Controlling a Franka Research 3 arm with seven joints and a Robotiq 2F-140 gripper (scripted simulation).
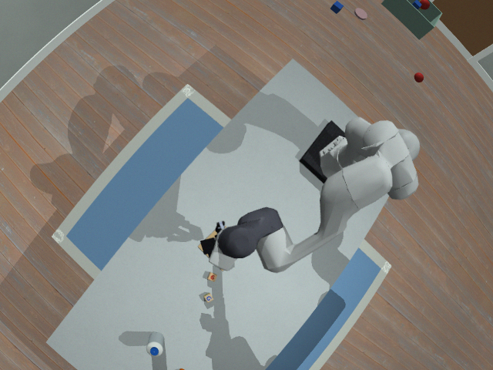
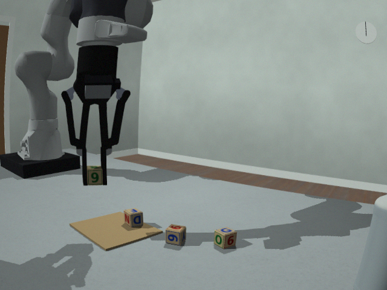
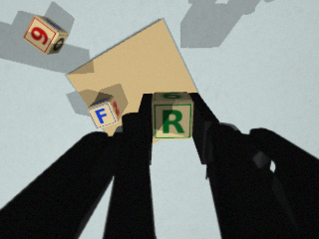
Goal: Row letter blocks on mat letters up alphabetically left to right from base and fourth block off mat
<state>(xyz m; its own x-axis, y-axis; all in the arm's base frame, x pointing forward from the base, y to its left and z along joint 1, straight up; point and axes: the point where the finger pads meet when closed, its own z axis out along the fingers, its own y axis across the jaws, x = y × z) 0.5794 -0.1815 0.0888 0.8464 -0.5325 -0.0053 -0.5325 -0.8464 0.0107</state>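
My gripper (image 2: 94, 183) (image 3: 170, 108) is shut on the R block (image 2: 94, 176) (image 3: 172, 120), green R on top, above the floor near the mat (image 2: 103, 232) (image 3: 150, 55). The F block (image 2: 133, 218) (image 3: 103, 115) sits on the mat close to one edge, blue F on top, upside down in the exterior view. A block with a red 6 or 9 on top (image 1: 212, 277) (image 2: 175, 235) (image 3: 44, 35) lies off the mat near its corner. The G block (image 1: 208, 297) (image 2: 225, 238) lies farther off, blue G on top. In the top view the arm hides the held block and most of the mat.
A white bottle-like object with a blue top (image 1: 154, 349) stands well beyond the G block; part of it shows at the right edge of the exterior view (image 2: 373, 246). The arm's black base plate (image 1: 314, 159) (image 2: 40, 165) is behind the mat in the exterior view.
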